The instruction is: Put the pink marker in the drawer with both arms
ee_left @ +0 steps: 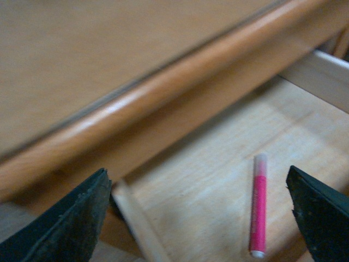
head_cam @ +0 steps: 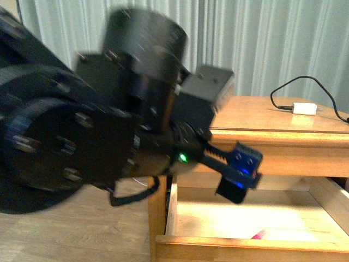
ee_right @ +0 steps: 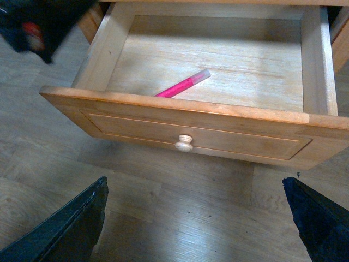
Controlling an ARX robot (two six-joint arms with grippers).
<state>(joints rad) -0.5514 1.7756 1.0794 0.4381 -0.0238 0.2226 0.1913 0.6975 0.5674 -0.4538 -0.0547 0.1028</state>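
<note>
The pink marker point(ee_right: 182, 86) lies loose on the pale floor of the open upper drawer point(ee_right: 163, 128), near its front wall. It also shows in the left wrist view point(ee_left: 258, 210), and its tip shows in the front view point(head_cam: 258, 234). My left gripper point(head_cam: 240, 172) hangs open and empty above the drawer's left part; in its own view point(ee_left: 197, 174) the marker lies between the spread fingers, nearer one of them. My right gripper point(ee_right: 194, 183) is open and empty over the floor in front of the drawer's knob point(ee_right: 184, 143). It does not show in the front view.
The blurred black left arm point(head_cam: 82, 125) fills the left of the front view. A white adapter point(head_cam: 304, 108) with a black cable lies on the table top point(head_cam: 256, 117) above the drawer. Wood floor point(ee_right: 163, 218) lies in front of the drawer.
</note>
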